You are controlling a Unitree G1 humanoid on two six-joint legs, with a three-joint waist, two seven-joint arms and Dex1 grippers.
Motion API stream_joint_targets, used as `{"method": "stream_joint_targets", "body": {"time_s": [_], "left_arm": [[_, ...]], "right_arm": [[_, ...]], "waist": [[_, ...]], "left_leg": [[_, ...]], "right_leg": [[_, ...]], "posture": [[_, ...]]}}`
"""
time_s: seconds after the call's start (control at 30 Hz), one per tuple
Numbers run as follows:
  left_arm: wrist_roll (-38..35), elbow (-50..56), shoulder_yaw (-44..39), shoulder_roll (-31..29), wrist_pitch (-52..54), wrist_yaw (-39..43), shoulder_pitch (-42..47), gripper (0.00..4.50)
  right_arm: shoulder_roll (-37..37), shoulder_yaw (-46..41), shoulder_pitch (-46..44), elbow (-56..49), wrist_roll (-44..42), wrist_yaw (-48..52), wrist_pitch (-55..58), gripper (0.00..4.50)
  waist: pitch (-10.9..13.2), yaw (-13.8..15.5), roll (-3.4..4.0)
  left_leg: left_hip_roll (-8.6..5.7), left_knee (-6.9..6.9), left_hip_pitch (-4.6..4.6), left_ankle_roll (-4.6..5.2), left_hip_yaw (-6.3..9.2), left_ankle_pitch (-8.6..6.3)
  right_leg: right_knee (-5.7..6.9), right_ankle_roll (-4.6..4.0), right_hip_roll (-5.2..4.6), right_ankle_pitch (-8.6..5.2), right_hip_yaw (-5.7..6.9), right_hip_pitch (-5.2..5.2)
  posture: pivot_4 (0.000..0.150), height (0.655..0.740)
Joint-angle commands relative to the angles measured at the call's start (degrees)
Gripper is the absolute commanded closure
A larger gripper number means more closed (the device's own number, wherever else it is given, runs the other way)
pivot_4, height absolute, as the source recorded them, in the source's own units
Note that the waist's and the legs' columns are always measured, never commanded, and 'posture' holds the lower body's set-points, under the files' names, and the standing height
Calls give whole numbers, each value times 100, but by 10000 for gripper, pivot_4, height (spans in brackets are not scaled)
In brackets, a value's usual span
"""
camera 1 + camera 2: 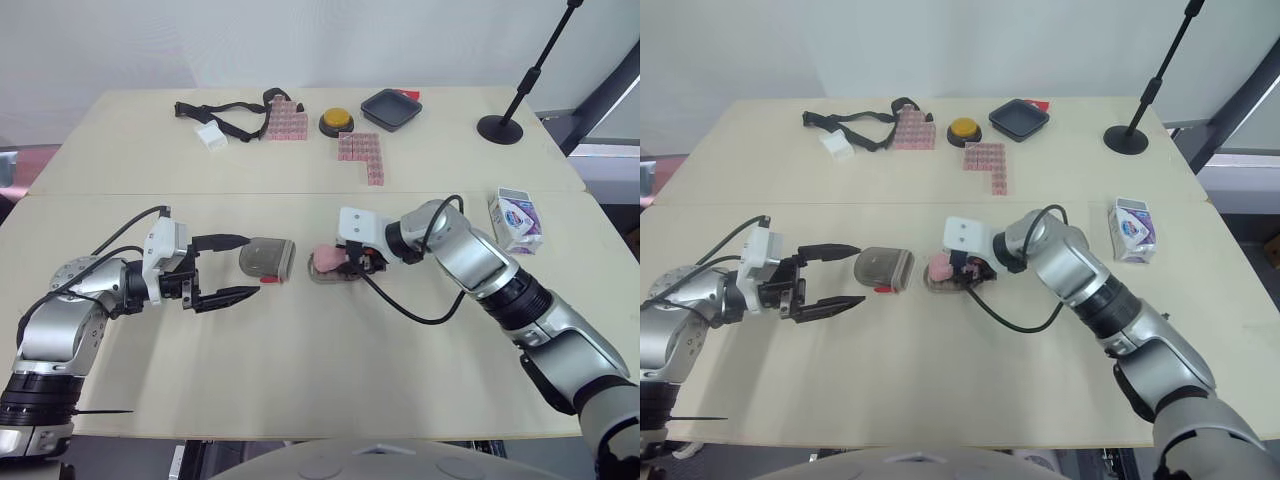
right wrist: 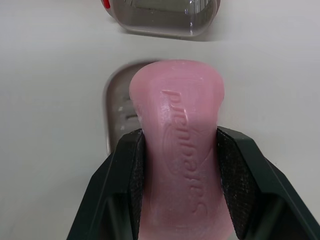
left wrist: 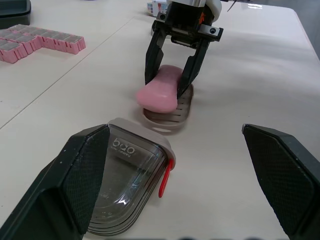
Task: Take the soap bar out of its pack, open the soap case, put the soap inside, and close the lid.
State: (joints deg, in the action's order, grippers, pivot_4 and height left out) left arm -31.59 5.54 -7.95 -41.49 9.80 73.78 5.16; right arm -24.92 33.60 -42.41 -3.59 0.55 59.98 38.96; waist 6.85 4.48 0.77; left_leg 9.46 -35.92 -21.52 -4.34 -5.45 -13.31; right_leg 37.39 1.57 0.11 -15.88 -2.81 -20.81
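My right gripper (image 3: 170, 80) is shut on the pink soap bar (image 3: 161, 94), holding it tilted over the grey base tray of the soap case (image 3: 172, 116). From the right wrist the soap bar (image 2: 179, 145) sits squeezed between both pads, above the tray (image 2: 114, 105). The case's clear lid (image 1: 266, 259) lies apart on the table, just left of the tray. My left gripper (image 1: 232, 268) stands open with its fingers on either side of the lid's near end, not touching it. The emptied soap pack (image 1: 517, 220) lies at the right.
Along the far side of the table lie a black strap (image 1: 225, 115), pink block sets (image 1: 362, 153), a yellow button (image 1: 336, 121) and a dark tray (image 1: 391, 108). A black stand base (image 1: 500, 128) sits at the far right. A cable (image 1: 405, 305) loops under my right arm.
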Motion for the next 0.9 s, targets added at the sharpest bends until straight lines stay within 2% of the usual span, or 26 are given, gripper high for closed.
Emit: {"method": "stream_joint_targets", "body": {"time_s": [0.03,0.63,0.9], "left_arm": [[-64,132,-64,-9,-20,-19,43,0],[-67,82,-22,21,35,-22,102,0],[-50,89,0,52,55,-8,124,0]], "right_arm": [[53,-65,-123,-52,13,-16,-109,28832],[-242,80,-180,-418,-10,660,-321,28832],[-219,165,-249,-189,161,692,-655,28832]], "waist": [[-1,2,-1],[-1,-1,-1],[-1,-1,-1]], "left_leg": [[0,0,0,0,0,0],[1,-2,1,1,0,1],[1,-3,0,1,0,2]], "right_leg": [[0,0,0,0,0,0],[6,0,0,0,3,-2],[9,-1,0,0,2,-2]], "posture": [[1500,7400],[1500,7400],[1500,7400]]}}
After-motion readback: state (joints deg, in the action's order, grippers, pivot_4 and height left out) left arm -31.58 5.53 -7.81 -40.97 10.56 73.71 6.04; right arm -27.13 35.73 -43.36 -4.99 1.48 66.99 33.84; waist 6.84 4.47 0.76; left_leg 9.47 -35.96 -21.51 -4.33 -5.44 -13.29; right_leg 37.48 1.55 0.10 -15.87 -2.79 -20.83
